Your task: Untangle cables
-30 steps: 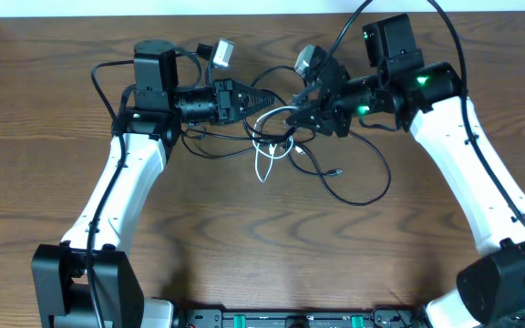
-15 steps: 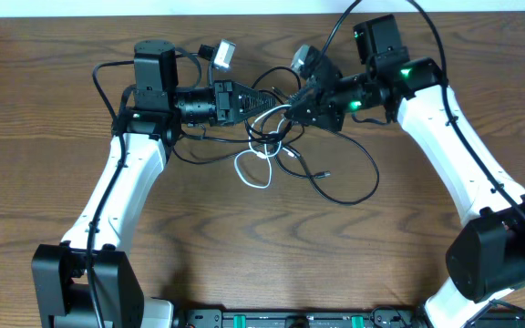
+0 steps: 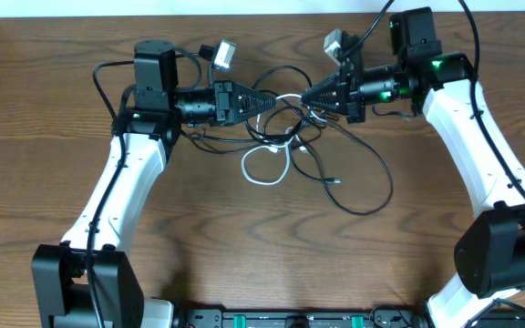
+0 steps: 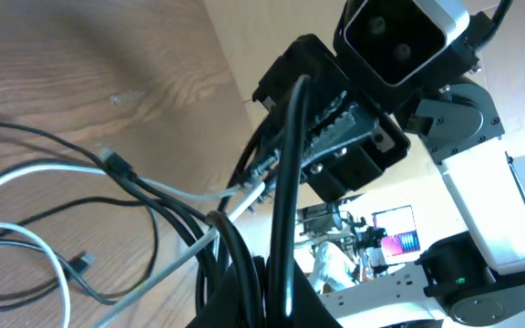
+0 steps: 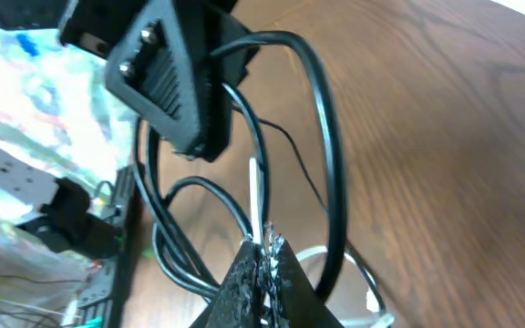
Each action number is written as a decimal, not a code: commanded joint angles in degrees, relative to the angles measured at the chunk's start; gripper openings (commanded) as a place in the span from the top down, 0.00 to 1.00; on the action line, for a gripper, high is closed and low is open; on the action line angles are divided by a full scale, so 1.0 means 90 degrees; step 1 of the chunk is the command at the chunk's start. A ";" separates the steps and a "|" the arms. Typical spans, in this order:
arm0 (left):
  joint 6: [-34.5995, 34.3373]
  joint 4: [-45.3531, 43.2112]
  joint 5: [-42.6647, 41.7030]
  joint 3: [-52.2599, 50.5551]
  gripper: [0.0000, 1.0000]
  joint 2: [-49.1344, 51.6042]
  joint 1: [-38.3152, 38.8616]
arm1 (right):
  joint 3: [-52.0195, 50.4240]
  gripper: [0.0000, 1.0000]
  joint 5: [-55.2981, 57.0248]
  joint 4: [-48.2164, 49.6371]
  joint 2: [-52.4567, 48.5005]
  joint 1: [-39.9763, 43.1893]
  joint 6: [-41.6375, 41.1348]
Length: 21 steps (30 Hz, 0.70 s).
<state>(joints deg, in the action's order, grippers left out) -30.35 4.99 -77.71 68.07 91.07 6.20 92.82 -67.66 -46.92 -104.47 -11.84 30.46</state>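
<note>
Tangled cables point(image 3: 285, 123), held between left claw point(image 3: 264, 100) and right claw point(image 3: 310, 93), each clamped on strands; apparently none separated yet.

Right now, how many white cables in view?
1. The white cable loops just below the black cables, running up into the right gripper. Another could be hidden in the tangle.

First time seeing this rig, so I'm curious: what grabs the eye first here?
A black tangle of cables sits upper middle in the overhead view, strung between the left pincer and right pincer, each shut on its strands. One white cable loops out just below.
</note>
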 commanded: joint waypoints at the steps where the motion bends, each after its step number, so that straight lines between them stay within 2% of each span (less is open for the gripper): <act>1: 0.0034 -0.0010 -0.0117 0.0039 0.92 -0.0107 -0.0002 | 0.0007 0.99 -0.0483 -0.0080 -0.0015 -0.0068 0.0029; 4: 0.0034 0.0015 0.0146 0.0039 0.92 -0.0107 -0.0002 | 0.0012 0.99 -0.0627 -0.0036 0.0005 -0.0068 -0.0044; 7: 0.0032 0.0138 0.0821 0.0039 0.92 -0.0107 -0.0002 | 0.0046 0.99 -0.0619 0.0301 0.0107 -0.0044 -0.0653; 11: 0.0024 0.1056 0.2960 0.0039 0.92 -0.0107 -0.0002 | 0.0121 0.99 -0.0617 0.1018 0.0532 0.0029 -0.1637; 14: 0.0024 0.1639 0.4012 0.0039 0.92 -0.0107 -0.0002 | 0.0121 0.99 -0.0420 0.1239 0.0916 0.0044 -0.1909; 18: 0.0039 0.1972 0.3978 0.0039 0.92 -0.0107 -0.0002 | 0.0121 0.99 0.0614 0.1086 0.1328 0.0007 -0.2023; 21: 0.0401 0.1909 0.3400 0.0039 0.92 -0.0107 -0.0002 | 0.0121 0.99 0.1093 0.0852 0.1370 -0.0112 -0.1991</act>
<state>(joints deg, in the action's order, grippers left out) -29.87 22.48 -45.95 68.05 91.07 6.20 93.10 -64.49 -37.87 -92.49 -11.84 14.31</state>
